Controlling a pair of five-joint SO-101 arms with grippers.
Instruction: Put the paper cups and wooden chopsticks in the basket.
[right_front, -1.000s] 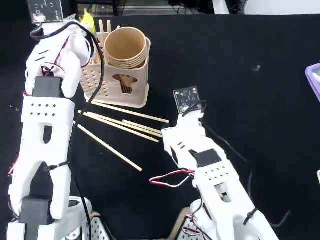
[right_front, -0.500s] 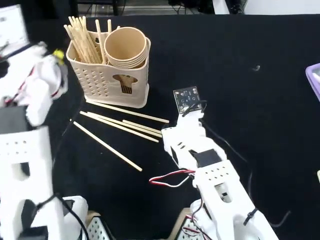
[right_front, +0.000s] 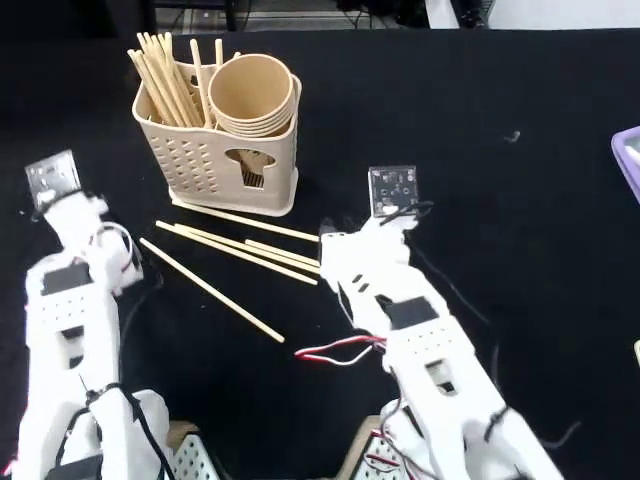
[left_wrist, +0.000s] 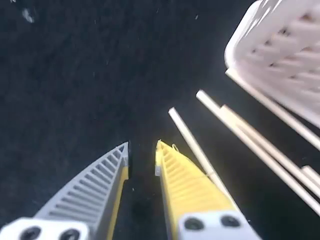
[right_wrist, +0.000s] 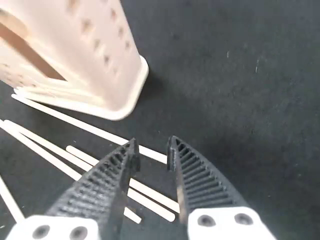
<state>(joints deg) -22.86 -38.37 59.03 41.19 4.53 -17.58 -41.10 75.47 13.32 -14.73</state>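
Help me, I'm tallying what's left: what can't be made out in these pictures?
Paper cups: nested in the basket, high view; count hidden by the top cup.
Loose chopsticks: overlapping, high view; exact count unclear.
Purple object: cut off by high view's right edge.

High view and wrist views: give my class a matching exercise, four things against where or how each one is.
Things
1 paper cups
2 loose chopsticks
3 basket
4 right gripper

Places or states
A lying flat on the black table
B standing upright, a chopstick bundle in one side
C stacked inside the basket
D fingers open above loose chopstick ends

Pairs: 1-C, 2-A, 3-B, 4-D
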